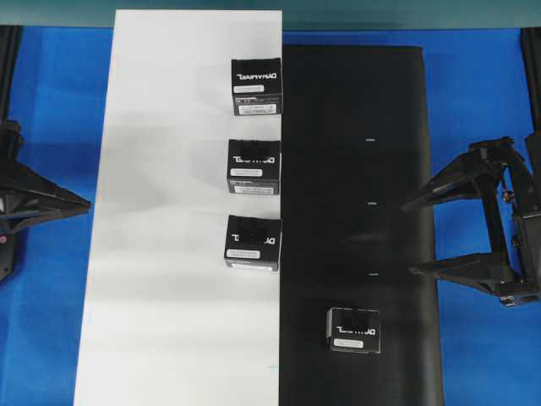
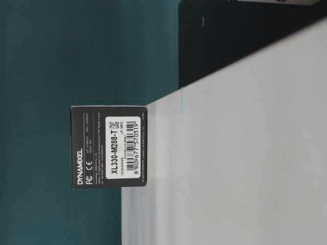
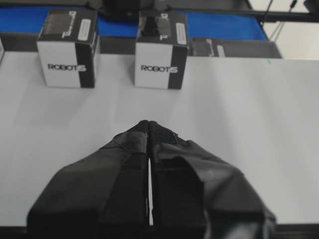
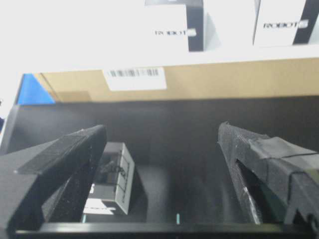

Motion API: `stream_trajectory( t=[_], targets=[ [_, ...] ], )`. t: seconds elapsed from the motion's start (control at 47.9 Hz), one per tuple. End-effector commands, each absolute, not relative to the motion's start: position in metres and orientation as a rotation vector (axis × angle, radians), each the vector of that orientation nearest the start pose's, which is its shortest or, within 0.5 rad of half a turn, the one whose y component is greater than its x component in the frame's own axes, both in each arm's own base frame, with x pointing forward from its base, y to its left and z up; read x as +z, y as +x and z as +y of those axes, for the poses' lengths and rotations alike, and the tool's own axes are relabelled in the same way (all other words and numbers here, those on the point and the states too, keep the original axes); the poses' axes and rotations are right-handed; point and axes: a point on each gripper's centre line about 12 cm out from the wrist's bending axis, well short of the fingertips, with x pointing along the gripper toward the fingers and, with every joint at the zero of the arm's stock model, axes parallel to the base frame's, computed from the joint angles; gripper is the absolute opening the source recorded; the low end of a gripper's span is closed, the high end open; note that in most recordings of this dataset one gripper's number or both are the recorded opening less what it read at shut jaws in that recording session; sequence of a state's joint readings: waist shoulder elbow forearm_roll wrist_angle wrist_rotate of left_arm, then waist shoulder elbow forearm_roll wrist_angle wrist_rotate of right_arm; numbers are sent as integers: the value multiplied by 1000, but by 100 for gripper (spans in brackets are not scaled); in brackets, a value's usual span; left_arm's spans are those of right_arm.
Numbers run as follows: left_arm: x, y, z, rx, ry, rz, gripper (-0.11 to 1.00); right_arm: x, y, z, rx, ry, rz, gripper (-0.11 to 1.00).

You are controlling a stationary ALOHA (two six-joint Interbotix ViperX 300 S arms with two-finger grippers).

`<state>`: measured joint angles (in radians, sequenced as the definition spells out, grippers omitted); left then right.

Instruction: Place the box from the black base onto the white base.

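place: robotics lab | cues: blue tabletop (image 1: pixel 482 101), black frame rail (image 1: pixel 10 68), servo boxes (image 1: pixel 256 86)

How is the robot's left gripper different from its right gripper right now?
The left gripper has its fingers pressed together in a point, while the right gripper has its fingers spread wide apart. The left gripper sits beside the white base; the right gripper sits at the edge of the black base. Both are black, and neither holds anything.

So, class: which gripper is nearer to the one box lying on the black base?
The right gripper, jaws wide open, sits just beyond the black base's right edge, near the box. The left gripper, jaws closed, waits far across the white base.
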<state>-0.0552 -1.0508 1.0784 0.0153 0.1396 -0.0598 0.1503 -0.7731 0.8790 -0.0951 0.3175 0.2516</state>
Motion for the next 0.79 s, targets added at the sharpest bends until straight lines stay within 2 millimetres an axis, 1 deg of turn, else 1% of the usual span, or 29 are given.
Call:
stream_trajectory(
  t=[0.0, 0.188, 0.46, 0.773],
  targets=[
    [313, 187, -12, -58, -40, 132, -2, 306, 237, 33, 88, 122, 412, 100],
    [314, 187, -14, -74, -40, 120, -2, 306, 237, 33, 88, 124, 413, 100],
    [315, 187, -16, -80, -40, 115, -2, 300, 236, 32, 86, 122, 429, 100],
    [315, 187, -16, -80, -40, 112, -2, 300, 236, 32, 86, 122, 428, 100]
  ],
)
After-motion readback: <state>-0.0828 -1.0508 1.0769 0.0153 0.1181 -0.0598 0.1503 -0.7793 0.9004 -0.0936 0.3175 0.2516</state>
